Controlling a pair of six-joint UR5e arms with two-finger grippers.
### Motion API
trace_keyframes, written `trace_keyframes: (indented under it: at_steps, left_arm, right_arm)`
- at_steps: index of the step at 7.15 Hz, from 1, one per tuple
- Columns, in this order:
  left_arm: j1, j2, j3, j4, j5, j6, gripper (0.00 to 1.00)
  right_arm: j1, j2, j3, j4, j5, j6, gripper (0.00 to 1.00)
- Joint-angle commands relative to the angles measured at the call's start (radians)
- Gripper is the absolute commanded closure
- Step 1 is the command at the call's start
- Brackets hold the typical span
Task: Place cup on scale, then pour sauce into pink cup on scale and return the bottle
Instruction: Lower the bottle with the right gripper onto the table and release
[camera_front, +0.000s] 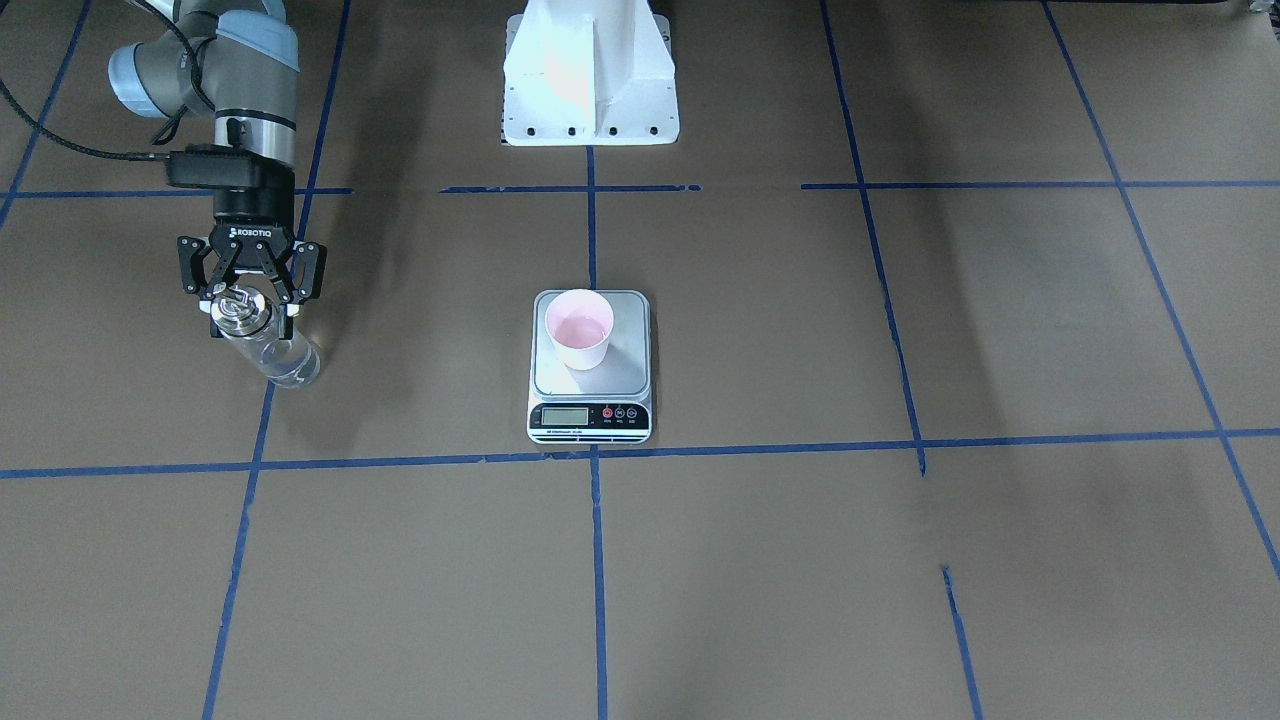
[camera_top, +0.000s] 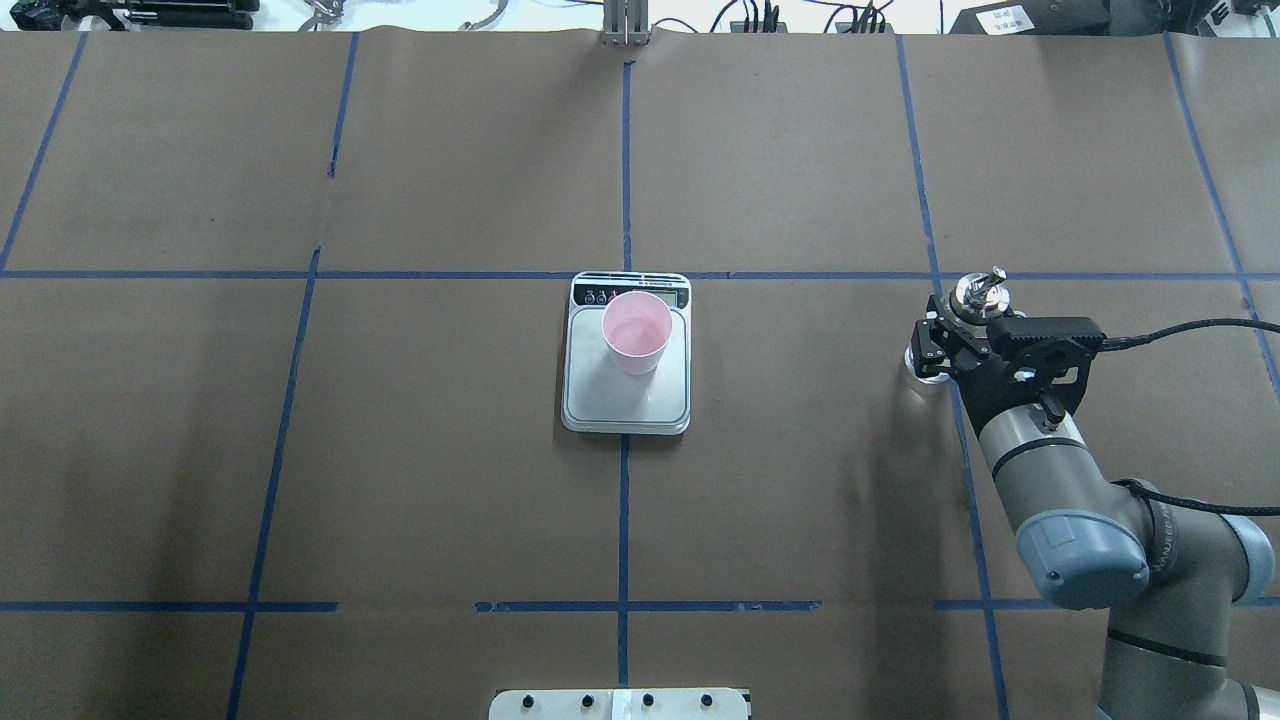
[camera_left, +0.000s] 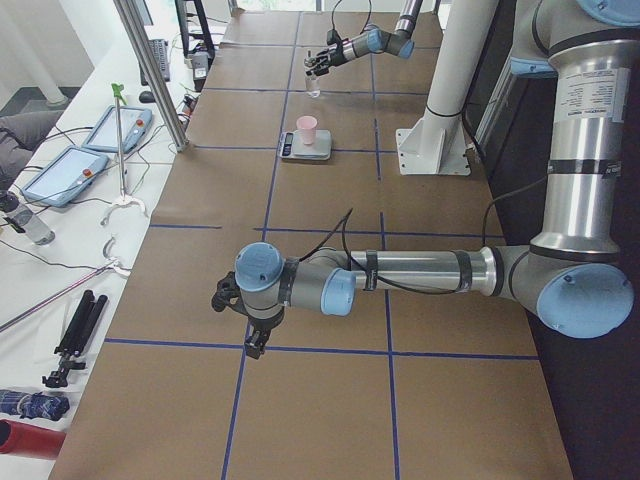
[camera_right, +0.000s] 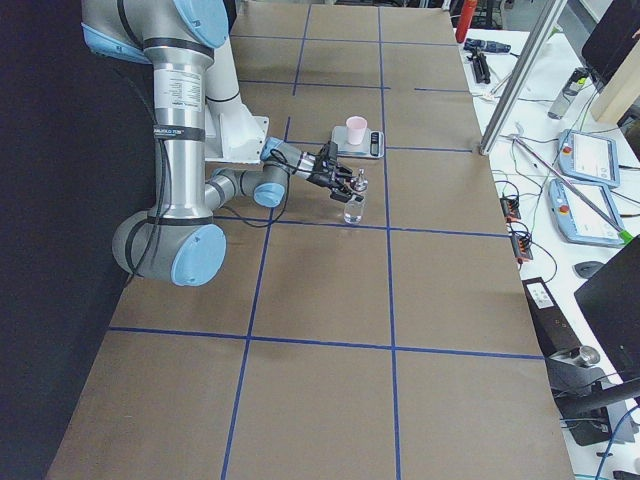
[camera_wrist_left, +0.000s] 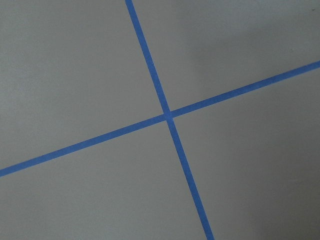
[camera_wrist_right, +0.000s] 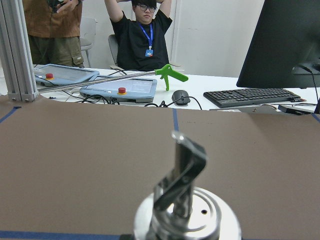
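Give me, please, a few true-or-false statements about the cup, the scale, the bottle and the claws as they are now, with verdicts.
1. The cup stands on the scale. True.
2. The bottle lies on its side. False: it stands upright, with the right claw around it.
3. The left claw holds the cup. False: the cup stands free on the scale, far from that claw.
4. The scale's display is on the side away from the robot. True.

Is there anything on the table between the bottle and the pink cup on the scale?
Nothing visible. Only bare brown table cover lies between the bottle, gripped at its neck by the right gripper, and the cup on the scale. The path looks open.
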Motion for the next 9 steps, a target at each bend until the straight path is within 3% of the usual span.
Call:
trace_keyframes:
  at_steps: [1, 9]
  left_arm:
    - [0.0, 0.0, -0.001, 0.001, 0.0, -0.001, 0.0]
    - [0.0, 0.0, -0.005, 0.003, 0.0, 0.0, 0.0]
  right_arm:
    - [-0.001, 0.0, 0.001, 0.001, 0.0, 0.003, 0.0]
    - [-0.042, -0.032, 0.006, 0.047, -0.035, 0.008, 0.0]
